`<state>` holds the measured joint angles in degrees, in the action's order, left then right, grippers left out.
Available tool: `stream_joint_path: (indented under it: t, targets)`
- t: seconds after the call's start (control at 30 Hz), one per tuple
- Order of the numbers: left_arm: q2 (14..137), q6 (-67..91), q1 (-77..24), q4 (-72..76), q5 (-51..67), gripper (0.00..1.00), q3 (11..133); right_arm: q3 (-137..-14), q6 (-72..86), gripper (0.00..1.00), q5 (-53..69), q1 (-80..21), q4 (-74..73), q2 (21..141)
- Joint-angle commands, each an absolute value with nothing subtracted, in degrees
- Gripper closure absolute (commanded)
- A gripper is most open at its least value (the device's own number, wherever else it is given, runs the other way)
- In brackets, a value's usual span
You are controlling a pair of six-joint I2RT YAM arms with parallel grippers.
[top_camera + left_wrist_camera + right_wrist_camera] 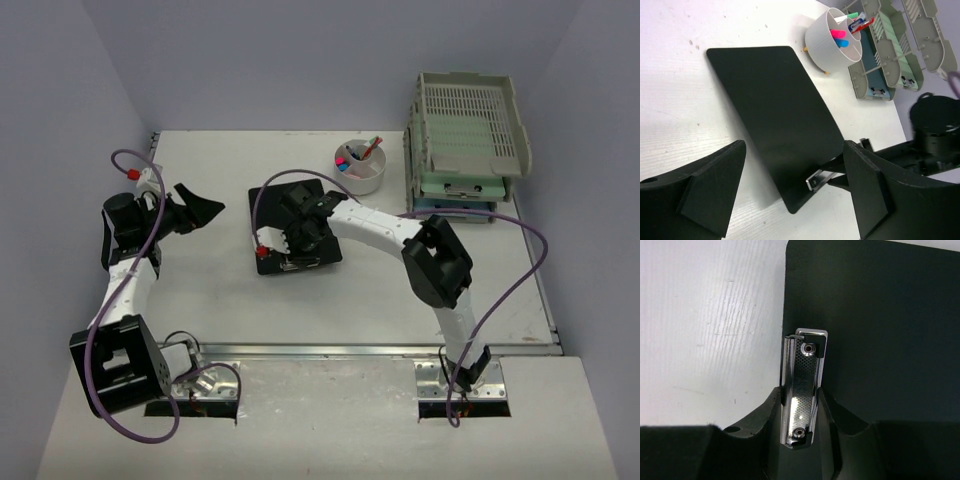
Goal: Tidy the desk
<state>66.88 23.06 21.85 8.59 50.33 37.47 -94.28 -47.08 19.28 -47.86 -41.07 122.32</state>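
A black clipboard [318,258] [775,120] [880,340] is tilted up at its clip end in the middle of the white desk [200,290] [675,100] [715,315]. My right gripper [300,235] [802,407] is shut on the board's shiny metal clip [804,385] [819,179], one finger [771,407] pressed against each long side. My left gripper [205,208] [794,155] hovers over the desk's left part, open, with nothing between its fingers. It points toward the clipboard's near corner without touching it.
A white cup [360,168] [832,42] with coloured markers stands behind the clipboard on the right. Grey and green stacked slotted trays [465,140] [895,45] fill the back right corner. Lilac walls enclose the desk; a metal rail [350,350] runs along its front.
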Motion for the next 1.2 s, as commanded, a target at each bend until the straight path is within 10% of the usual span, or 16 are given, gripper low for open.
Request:
stream_joint_path:
  t: [0.0,0.17,1.17]
  targets:
    - [63.84,20.66,22.76,9.34,48.89,0.22,37.41,-95.24,-49.43,1.00,18.43,-48.36,-42.33,114.46]
    - [62.37,18.82,22.76,6.70,46.83,0.00,38.00,-95.86,-50.31,1.00,17.96,-48.78,-44.31,110.69]
    - [60.69,14.68,22.76,1.93,44.87,0.00,38.67,-116.94,-63.29,1.00,14.77,-36.46,-61.91,105.16]
